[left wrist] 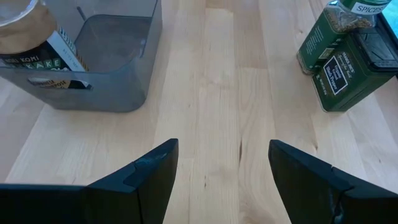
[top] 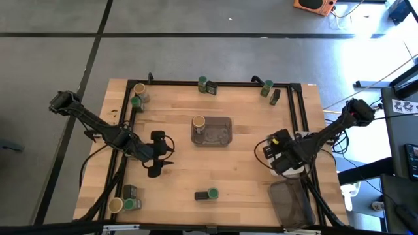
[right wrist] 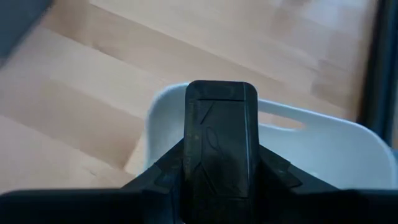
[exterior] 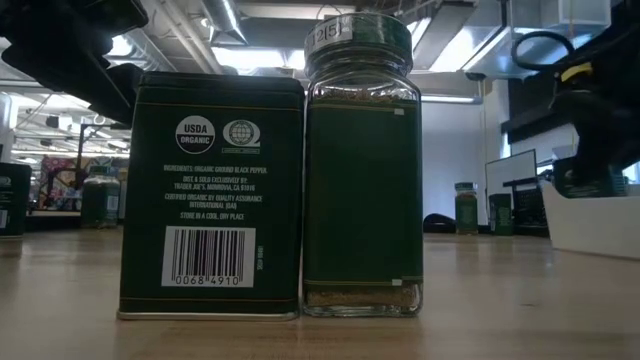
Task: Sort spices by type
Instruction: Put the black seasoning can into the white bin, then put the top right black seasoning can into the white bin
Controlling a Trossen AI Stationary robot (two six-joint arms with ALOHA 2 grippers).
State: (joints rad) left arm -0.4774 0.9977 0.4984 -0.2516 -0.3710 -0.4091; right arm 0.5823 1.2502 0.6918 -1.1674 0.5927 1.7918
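Note:
My right gripper (top: 279, 156) is shut on a small dark tin (right wrist: 221, 137) above a white tray (right wrist: 323, 140) at the table's right edge. My left gripper (left wrist: 224, 155) hovers open over bare wood at mid-left and holds nothing. Ahead of it stands a grey tray (left wrist: 112, 68) with a tan-lidded jar (left wrist: 28, 31) inside. A green-lidded jar (exterior: 362, 165) and a dark tin (exterior: 210, 195) stand upright side by side near the front edge. More jars and tins stand in groups at the far left (top: 137, 96), far middle (top: 206, 85), far right (top: 270, 91) and near left (top: 125, 201). My right gripper pinches the dark tin by its two opposite sides (right wrist: 189, 155) between the two fingers (right wrist: 280, 171). The fingers slant steeply down from above. The tin's end face (right wrist: 221, 93) sticks out past the fingertips over the white tray; I cannot tell whether it touches the tray.
A dark mesh tray (top: 290, 202) lies at the near right corner. A black frame (top: 297, 111) runs along the table's far and side edges. Open wood lies between the grey tray (top: 219, 134) and the front pair (top: 206, 194).

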